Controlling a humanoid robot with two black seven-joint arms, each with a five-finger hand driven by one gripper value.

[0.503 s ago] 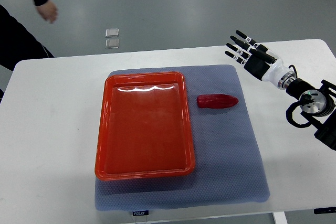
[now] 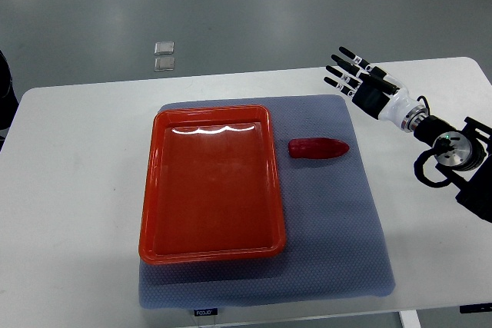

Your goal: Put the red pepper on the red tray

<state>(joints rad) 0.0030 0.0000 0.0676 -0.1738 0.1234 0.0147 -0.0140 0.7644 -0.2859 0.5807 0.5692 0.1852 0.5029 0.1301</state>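
Your tray (image 2: 211, 182) sits empty on the mat (image 2: 330, 220); the pepper (image 2: 318, 147) lies just beside its right rim. Beyond, the right hand (image 2: 360, 82) hovers, fingers spread, holding nothing: bring it down over the pepper's middle.

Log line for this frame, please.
right hand: open, above mat's far right corner | red pepper: on mat, right of red tray | tray: empty
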